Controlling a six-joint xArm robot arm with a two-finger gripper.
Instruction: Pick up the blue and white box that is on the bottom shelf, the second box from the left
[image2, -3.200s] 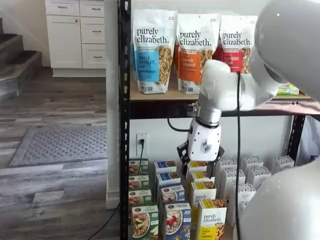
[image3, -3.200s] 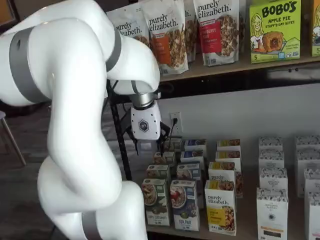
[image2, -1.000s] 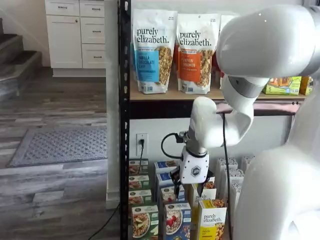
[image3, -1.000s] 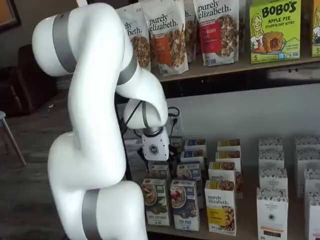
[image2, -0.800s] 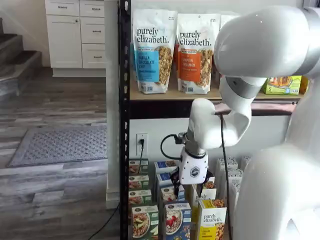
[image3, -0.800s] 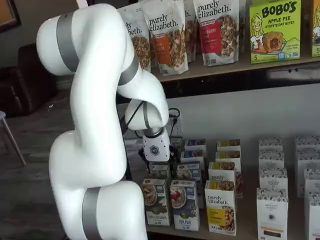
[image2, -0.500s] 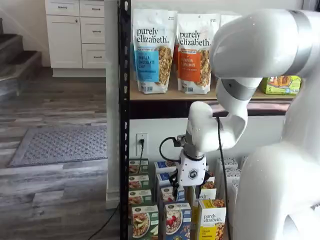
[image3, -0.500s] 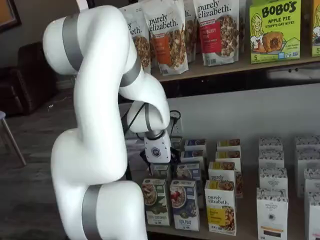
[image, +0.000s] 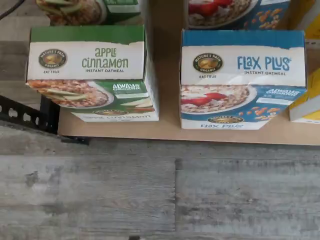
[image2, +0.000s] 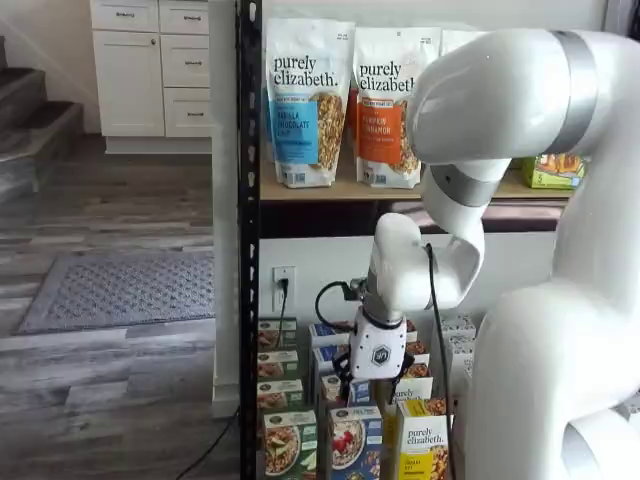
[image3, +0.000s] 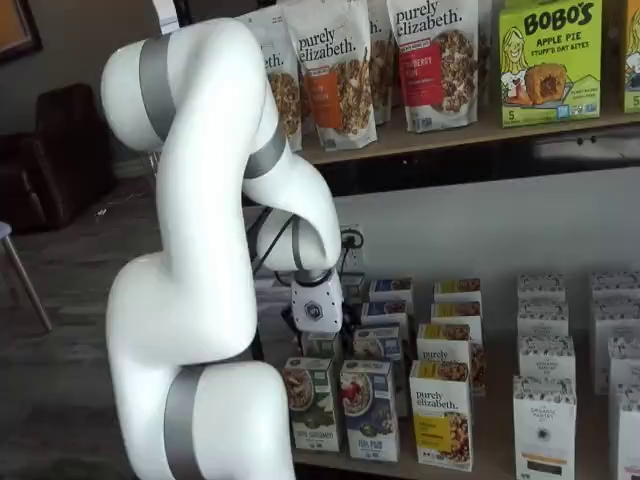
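The blue and white box (image: 242, 80), marked Flax Plus, stands upright at the front edge of the bottom shelf (image: 165, 132) in the wrist view. It also shows in both shelf views (image2: 355, 440) (image3: 368, 410), first in its row. My gripper (image2: 372, 385) hangs just above and slightly in front of that box, fingers pointing down and open, with nothing between them. In a shelf view its white body and fingers (image3: 322, 338) hide part of the rows behind the front boxes.
A green apple cinnamon box (image: 90, 75) stands left of the blue one, a yellow purely elizabeth box (image2: 422, 445) right of it. More boxes fill the rows behind. A black steel post (image2: 247, 250) rises at the left. Granola bags (image2: 305, 100) line the upper board.
The arm has come down and shifted left and forward, bringing the gripper closer above the front blue box. The fingers have stayed open.
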